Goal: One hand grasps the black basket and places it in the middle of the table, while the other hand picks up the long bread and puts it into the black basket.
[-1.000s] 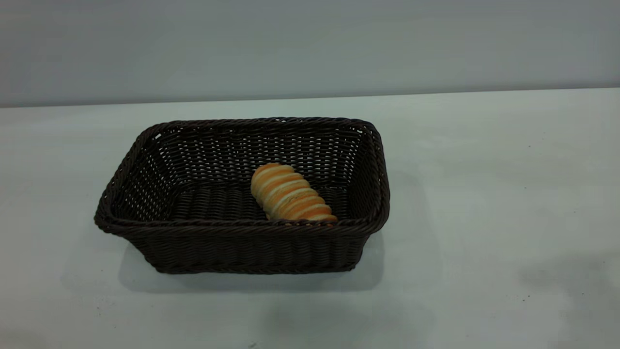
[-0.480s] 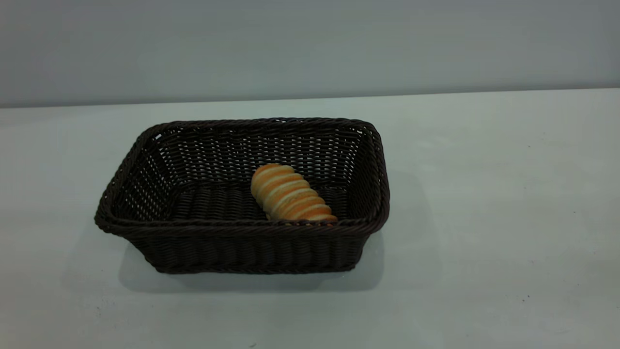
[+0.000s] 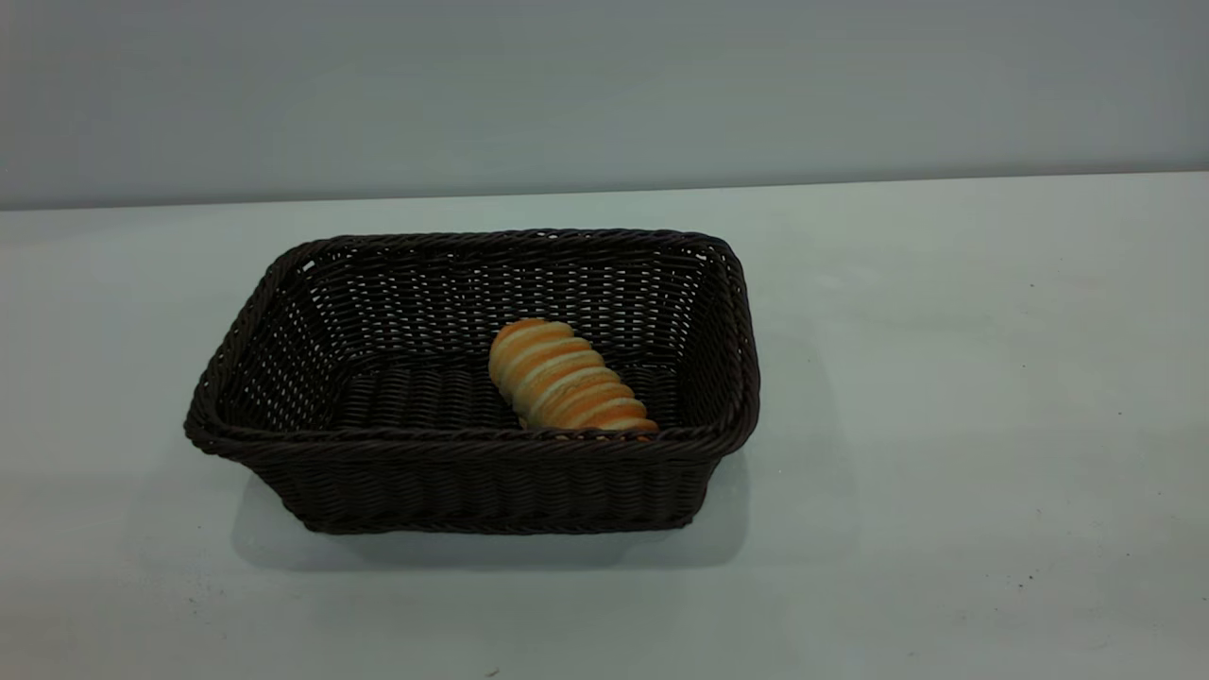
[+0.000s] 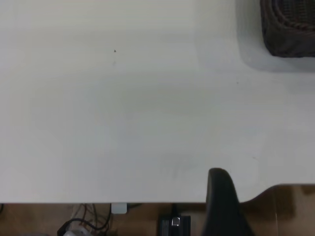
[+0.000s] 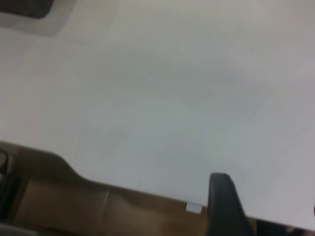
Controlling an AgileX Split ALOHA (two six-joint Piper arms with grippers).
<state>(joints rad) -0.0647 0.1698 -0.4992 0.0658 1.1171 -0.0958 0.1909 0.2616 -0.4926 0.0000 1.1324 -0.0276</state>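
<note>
The black basket [image 3: 472,472] stands on the white table [image 3: 945,378], a little left of centre in the exterior view. The long bread [image 3: 565,380] lies inside it, towards its right end, slanted against the front wall. Neither arm shows in the exterior view. My left gripper [image 4: 268,196] hovers over the table's near edge, far from the basket, whose corner [image 4: 290,29] just shows. Only one dark finger [image 4: 221,201] of it shows, with nothing next to it. My right gripper [image 5: 268,196] likewise hangs over the table edge, one finger [image 5: 221,204] in view, holding nothing.
The table's edge [image 4: 147,201] with cables and brown floor below it shows in both wrist views. Bare white surface surrounds the basket on all sides. A grey wall [image 3: 604,94] stands behind the table.
Faint shadows on the table's front and right have faded away. The basket and the bread have not moved.
</note>
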